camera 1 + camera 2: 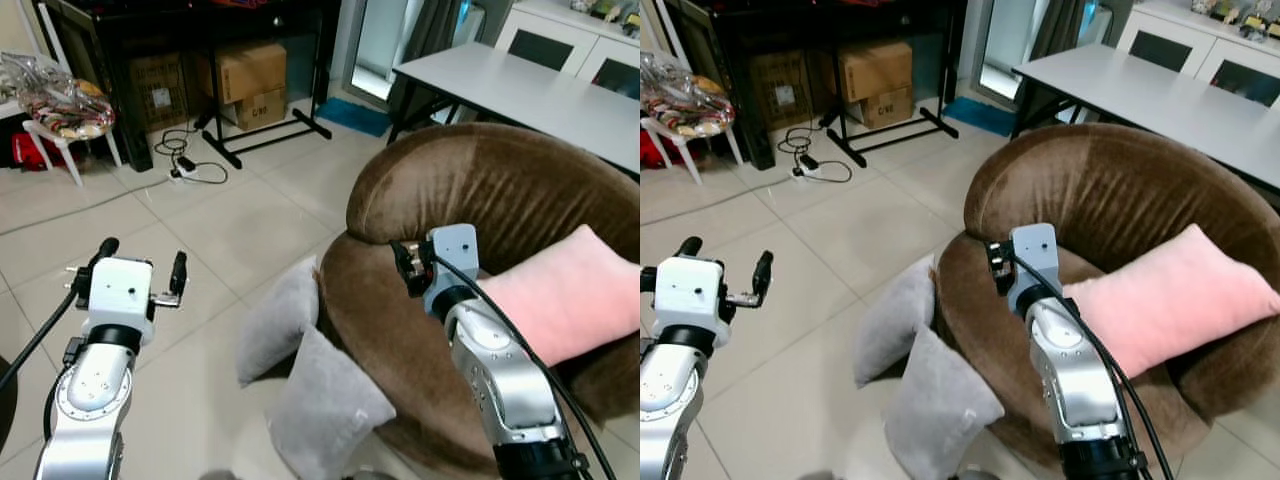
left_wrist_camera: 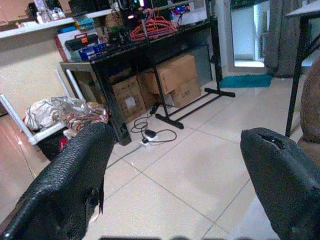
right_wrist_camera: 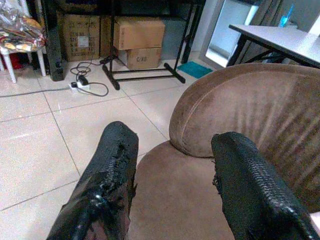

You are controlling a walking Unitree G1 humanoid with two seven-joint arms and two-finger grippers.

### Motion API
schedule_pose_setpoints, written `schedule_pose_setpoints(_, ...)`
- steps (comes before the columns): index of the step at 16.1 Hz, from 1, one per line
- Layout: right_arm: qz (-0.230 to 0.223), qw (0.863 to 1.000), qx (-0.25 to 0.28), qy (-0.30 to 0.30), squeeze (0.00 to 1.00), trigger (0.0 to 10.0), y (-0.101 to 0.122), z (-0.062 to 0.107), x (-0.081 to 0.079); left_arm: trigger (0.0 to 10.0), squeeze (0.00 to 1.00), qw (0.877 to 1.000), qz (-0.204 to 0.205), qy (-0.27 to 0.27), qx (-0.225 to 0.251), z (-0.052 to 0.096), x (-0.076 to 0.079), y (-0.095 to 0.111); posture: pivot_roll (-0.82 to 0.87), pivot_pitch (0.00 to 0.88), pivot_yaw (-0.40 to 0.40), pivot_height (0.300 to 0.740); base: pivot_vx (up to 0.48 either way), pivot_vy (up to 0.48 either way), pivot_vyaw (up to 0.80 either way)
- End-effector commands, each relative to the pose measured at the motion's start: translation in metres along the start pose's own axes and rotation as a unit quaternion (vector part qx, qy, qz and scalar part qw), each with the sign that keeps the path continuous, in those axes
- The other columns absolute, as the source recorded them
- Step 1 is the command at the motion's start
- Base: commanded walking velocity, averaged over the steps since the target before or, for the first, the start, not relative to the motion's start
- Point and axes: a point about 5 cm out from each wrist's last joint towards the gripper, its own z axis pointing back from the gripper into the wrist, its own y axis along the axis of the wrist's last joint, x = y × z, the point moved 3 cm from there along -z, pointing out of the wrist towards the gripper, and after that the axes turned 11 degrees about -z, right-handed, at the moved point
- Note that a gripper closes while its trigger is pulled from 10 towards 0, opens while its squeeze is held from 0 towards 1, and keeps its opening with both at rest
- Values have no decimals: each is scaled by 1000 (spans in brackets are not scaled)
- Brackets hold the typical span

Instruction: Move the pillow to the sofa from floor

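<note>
Leaning against the front of the round brown velvet sofa [image 1: 480, 200], two soft grey square pillows [image 1: 300, 370] stand on edge on the pale tiled floor [image 1: 200, 230], one tucked partly behind the other. Propped that way, their upper corners are exposed, which should make them easy to pinch from above. A plump pink rectangular pillow [image 1: 1160, 295] already rests on the sofa seat, tilted against the backrest, so the task's things are probably the grey ones still on the floor.

The right tool [image 3: 170, 175] is raised over the sofa's seat edge, its two black fingers spread wide and holding nothing; between them the brown cushion and rim show, without contact. The left tool [image 1: 138, 270] hovers above bare tiles, well apart from the pillows, its fingers likewise parted and empty, pointing toward the black metal rack [image 2: 165, 60] with cardboard boxes [image 2: 172, 77] beneath it. A grey tabletop [image 1: 520, 95] stands behind the sofa.

Both arms seem poised between steps, with neither tool near a grey pillow; the right one looks better placed to descend on them.
</note>
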Motion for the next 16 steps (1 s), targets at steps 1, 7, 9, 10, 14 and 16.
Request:
schedule_pose_setpoints(1,-1,1000,-1,-7,0,10000,1,-1,6,10000,0,1000,1,-2,-4,0,4,0,35,0,-117,650,0,0,0)
schedule_pose_setpoints(7,-7,1000,-8,-12,0,10000,-3,-4,7,10000,0,1000,-10,1,-1,1,-1,0,43,0,-117,590,0,0,0)
schedule_pose_setpoints(9,-6,1000,-10,-13,0,10000,-3,-4,6,10000,0,1000,-14,-1,-3,1,-1,-1,41,0,-109,570,0,0,0)
schedule_pose_setpoints(10,-4,1000,-11,-13,0,10000,-4,-4,7,10000,0,1000,-16,0,-3,1,-2,-1,41,0,-109,565,0,0,0)
schedule_pose_setpoints(14,-4,1000,-18,-13,0,10000,-6,-7,6,10000,0,1000,-25,1,5,-2,-5,0,37,0,-100,550,0,0,0)
schedule_pose_setpoints(16,3,1000,-19,-17,0,10000,-7,-8,8,10000,0,999,-32,-3,5,-2,-3,-2,38,0,-102,550,0,0,0)
